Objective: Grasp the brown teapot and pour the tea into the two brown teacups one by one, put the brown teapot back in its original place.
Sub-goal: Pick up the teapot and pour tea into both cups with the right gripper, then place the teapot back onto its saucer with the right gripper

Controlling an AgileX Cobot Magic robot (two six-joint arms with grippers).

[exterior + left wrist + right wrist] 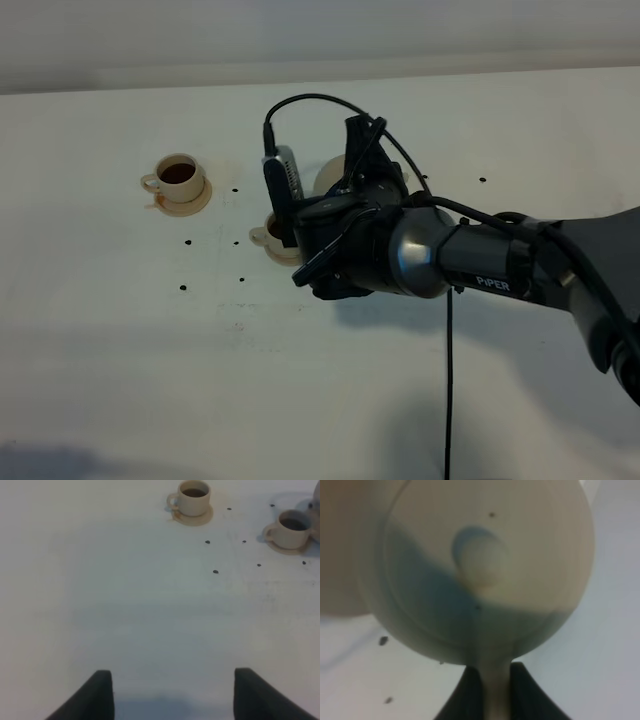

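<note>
Right fingers (470,695) clamp shut on the brown teapot's (485,570) handle.

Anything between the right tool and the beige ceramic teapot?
Nothing visible: the right tool is shut directly on the round beige ceramic teapot's loop handle, pads against it.

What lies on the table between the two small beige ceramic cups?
Between far cup and near cup, only small dark specks on white table, per left wrist view.
</note>
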